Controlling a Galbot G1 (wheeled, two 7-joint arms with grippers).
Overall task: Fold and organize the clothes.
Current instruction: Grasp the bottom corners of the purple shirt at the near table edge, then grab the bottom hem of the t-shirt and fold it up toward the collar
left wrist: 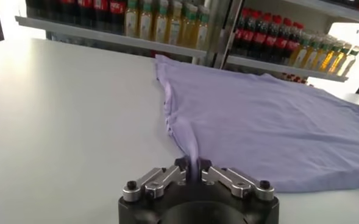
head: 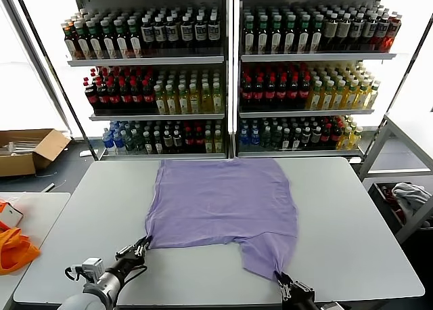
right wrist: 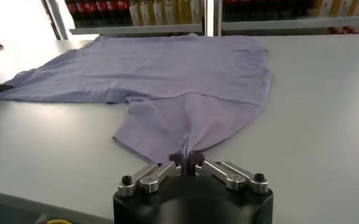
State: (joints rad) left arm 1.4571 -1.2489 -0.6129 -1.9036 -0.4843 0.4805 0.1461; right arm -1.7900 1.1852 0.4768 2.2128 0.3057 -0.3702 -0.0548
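Fingers of left gripper [left wrist: 192,172] clenched on near left corner of lavender T-shirt [head: 223,205]; fingers of right gripper [right wrist: 187,159] clenched on edge of sleeve at near right. T-shirt spread flat, plain side up, on grey counter [head: 352,222], in front of drink shelves [head: 230,73].
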